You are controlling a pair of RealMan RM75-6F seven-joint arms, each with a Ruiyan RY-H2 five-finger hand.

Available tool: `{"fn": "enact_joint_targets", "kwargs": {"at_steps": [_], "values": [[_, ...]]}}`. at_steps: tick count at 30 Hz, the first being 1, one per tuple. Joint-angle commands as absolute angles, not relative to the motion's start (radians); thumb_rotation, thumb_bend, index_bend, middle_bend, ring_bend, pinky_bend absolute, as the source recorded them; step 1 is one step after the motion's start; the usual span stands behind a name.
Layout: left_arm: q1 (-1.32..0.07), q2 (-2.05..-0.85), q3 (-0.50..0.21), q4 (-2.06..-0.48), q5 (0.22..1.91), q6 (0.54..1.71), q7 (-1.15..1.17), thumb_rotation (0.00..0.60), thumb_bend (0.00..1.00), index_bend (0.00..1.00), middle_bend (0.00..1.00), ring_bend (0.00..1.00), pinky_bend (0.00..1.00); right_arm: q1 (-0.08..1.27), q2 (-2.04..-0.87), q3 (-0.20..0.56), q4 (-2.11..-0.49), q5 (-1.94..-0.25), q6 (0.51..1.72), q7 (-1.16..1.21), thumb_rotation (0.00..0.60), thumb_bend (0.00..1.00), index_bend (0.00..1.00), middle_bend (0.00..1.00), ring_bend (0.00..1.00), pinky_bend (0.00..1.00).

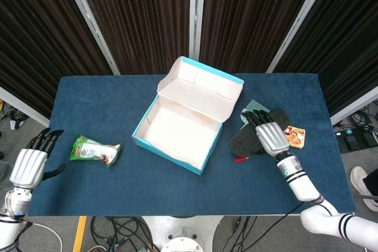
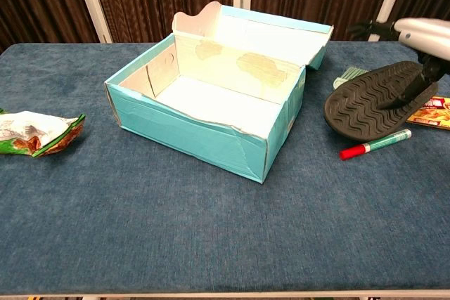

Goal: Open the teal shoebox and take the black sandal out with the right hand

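Observation:
The teal shoebox (image 1: 140,127) (image 2: 190,135) stands open and empty mid-table, its lid (image 1: 201,85) folded back. To its right the black sandal (image 1: 248,138) (image 2: 380,100) is out of the box, tilted with its ridged sole toward the chest camera and its lower edge at the cloth. My right hand (image 1: 269,135) (image 2: 422,31) holds it from above, fingers stretched across its far side. My left hand (image 1: 26,166) hangs open off the table's left edge, holding nothing, and shows in the head view only.
A red-capped green marker (image 1: 243,158) (image 2: 375,144) lies just under the sandal. An orange packet (image 1: 295,136) (image 2: 432,112) and a pale green item (image 1: 254,106) (image 2: 349,74) lie beside it. A green snack bag (image 1: 94,150) (image 2: 35,133) sits far left.

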State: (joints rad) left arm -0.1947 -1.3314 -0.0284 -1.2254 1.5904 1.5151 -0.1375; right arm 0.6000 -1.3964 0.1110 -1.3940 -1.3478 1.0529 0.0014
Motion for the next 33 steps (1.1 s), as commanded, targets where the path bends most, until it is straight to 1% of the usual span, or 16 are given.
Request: {"fn": "enact_joint_targets", "kwargs": {"at_steps": [1,7,9,12,15,18,22,25,28,33], "values": [[-0.195,-1.329,-0.028,-1.231,1.592,1.517,-0.134,0.6,0.18,0.1,0.15,0.07,0.25,0.571,-1.358,0.126,-1.444,-1.38,1.125,0.001,0.6,0.0,0.0,0.06,0.0,0.0],[-0.193,-1.325,-0.026,-1.245,1.593,1.518,-0.125,0.6,0.18,0.1,0.15,0.07,0.25,0.496,-1.254,0.109,-1.579,-1.349,1.205,-0.14,0.6,0.0,0.0,0.03,0.0,0.0],[-0.192,-1.324,-0.027,-1.252,1.594,1.52,-0.12,0.6,0.18,0.1,0.15,0.07,0.25,0.451,-1.226,0.096,-1.62,-1.354,1.274,-0.203,0.6,0.03,0.0,0.02,0.0,0.0],[-0.188,-1.322,-0.026,-1.262,1.593,1.523,-0.111,0.6,0.18,0.1,0.15,0.07,0.25,0.378,-1.217,0.068,-1.646,-1.392,1.396,-0.284,0.6,0.1,0.0,0.02,0.0,0.0],[-0.184,-1.319,-0.023,-1.27,1.59,1.522,-0.1,0.6,0.18,0.1,0.15,0.07,0.25,0.307,-1.229,0.031,-1.645,-1.43,1.492,-0.33,0.6,0.1,0.0,0.02,0.0,0.0],[-0.179,-1.316,-0.023,-1.28,1.579,1.517,-0.084,0.6,0.18,0.1,0.15,0.07,0.25,0.24,-1.25,-0.014,-1.632,-1.45,1.547,-0.35,0.6,0.1,0.0,0.02,0.0,0.0],[-0.177,-1.314,-0.023,-1.291,1.579,1.519,-0.075,0.6,0.18,0.1,0.15,0.07,0.25,0.168,-1.283,-0.058,-1.591,-1.469,1.591,-0.329,0.6,0.1,0.0,0.02,0.0,0.0],[-0.175,-1.316,-0.023,-1.296,1.58,1.521,-0.064,0.6,0.18,0.1,0.15,0.07,0.25,0.13,-1.305,-0.083,-1.545,-1.483,1.599,-0.287,0.6,0.09,0.0,0.01,0.0,0.0],[-0.17,-1.316,-0.02,-1.306,1.571,1.513,-0.043,0.6,0.18,0.1,0.15,0.07,0.25,0.102,-1.327,-0.091,-1.494,-1.488,1.605,-0.261,0.6,0.06,0.0,0.0,0.0,0.0],[-0.164,-1.307,-0.017,-1.323,1.56,1.502,-0.022,0.6,0.18,0.1,0.15,0.07,0.25,0.079,-1.35,-0.08,-1.448,-1.501,1.612,-0.223,0.6,0.06,0.0,0.0,0.0,0.0]]}}
